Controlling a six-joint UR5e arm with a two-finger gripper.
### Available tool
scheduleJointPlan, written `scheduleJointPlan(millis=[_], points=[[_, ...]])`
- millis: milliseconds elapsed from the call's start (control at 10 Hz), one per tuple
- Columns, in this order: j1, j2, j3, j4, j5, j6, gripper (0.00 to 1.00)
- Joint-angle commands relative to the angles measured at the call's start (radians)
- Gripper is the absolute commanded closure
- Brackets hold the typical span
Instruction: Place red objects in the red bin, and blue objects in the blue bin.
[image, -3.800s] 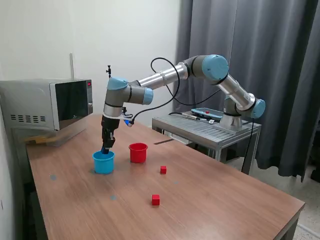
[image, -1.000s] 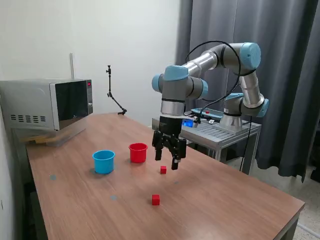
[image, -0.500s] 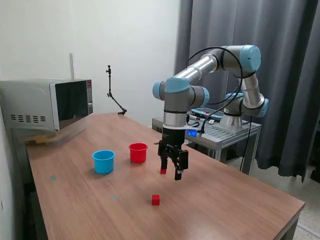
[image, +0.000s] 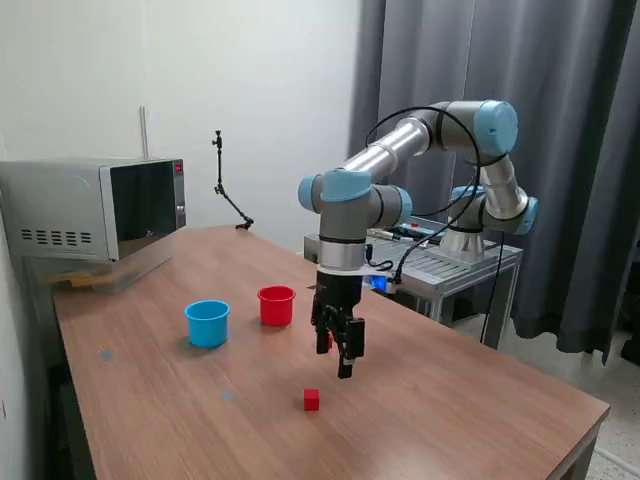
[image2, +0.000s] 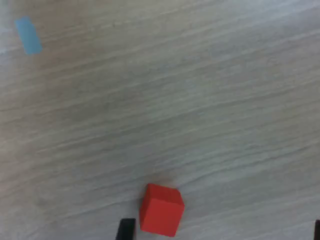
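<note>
Bench: wood-grain top carrying all the task items. Microwave sits at its far corner, well away from the pincer, toward the exterior view's left.

Arm: reaches over the bench middle, wrist pointing straight down.

Pincer: hangs low over the bench, fingers spread apart, nothing between them. In the wrist view only one dark fingertip shows at the picture's edge, with a sliver of another at the far corner.

Blue bin: upright on the bench, well off from the pincer toward the exterior view's left. Contents not visible from here.

Red bin: upright, between the blue bin and the pincer, near the pincer but apart from it.

Red cube A: partly hidden behind the pincer fingers in the exterior view. Wrist view does not show it (whether they touch, cannot tell).

Red cube B: on the bench, near the pincer on the camera side, untouched.

Blue tape patch: on the bench surface, well apart from cube B.
</note>
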Motion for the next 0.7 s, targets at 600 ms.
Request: scheduleJointPlan(millis=[600], points=[[-0.009, 0.051, -0.012, 0.0, 0.001, 0.01, 0.0]])
